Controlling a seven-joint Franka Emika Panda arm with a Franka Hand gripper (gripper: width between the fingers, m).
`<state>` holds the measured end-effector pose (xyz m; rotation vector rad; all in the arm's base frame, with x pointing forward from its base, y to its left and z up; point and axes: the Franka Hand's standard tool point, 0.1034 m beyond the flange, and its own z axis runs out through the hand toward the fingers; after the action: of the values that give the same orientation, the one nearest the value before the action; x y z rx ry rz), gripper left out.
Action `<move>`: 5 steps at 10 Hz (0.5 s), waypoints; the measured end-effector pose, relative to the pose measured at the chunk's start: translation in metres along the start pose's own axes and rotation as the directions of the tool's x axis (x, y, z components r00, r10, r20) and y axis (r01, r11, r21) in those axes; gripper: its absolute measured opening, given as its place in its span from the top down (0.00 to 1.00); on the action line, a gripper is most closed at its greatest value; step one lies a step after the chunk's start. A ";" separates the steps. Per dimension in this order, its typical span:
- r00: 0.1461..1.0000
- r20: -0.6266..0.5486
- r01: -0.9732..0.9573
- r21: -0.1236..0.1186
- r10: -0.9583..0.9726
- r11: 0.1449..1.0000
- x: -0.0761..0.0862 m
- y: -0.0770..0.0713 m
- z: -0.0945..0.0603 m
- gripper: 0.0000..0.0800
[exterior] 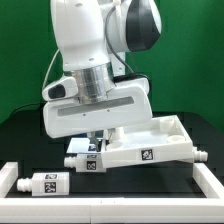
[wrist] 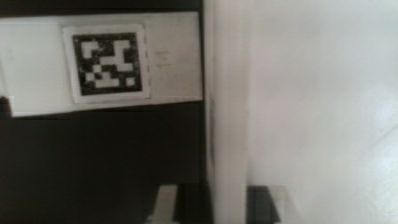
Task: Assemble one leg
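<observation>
Step in hand, as I read it: getting a hold on the table top (exterior: 165,150) so a leg can go in. No leg is fitted yet.

The end effector (exterior: 95,138) is low, at the table top's end on the exterior view's left. Its fingers show there, astride the wall. In the wrist view the end effector (wrist: 214,205) shows only tips at the frame edge, with a tall white face (wrist: 302,100) between them. It is pinching that wall.

The table top lies around the middle of the surface (exterior: 30,140), hollow side up, reaching toward the edge on the exterior view's right.

- The nearer leg (exterior: 85,163) lies flat just beside the table top, right under the end effector.
- The second leg (exterior: 40,183) lies flat toward the near corner on the exterior view's left, close to the white rail (exterior: 8,178).
- Both legs are loose, neither is held.

The wrist view also shows a tagged white part (wrist: 98,60). It could be the leg or the table top, I can't say.

The next move calls for keeping a square, firm hold on the wall. The nearer leg is close enough to get bumped.
</observation>
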<state>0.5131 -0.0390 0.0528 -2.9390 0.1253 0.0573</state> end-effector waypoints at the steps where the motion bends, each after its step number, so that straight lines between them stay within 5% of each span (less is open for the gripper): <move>1: 1.000 0.000 0.000 0.000 0.000 1.000 0.000 0.000 0.000 0.93; 2: 1.000 0.005 -0.001 -0.001 0.001 1.000 0.001 -0.002 0.000 0.93; 5: 0.994 -0.016 0.108 -0.033 -0.109 0.994 0.057 -0.039 0.001 0.93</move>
<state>0.5734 -0.0052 0.0569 -2.9726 -0.0332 0.0177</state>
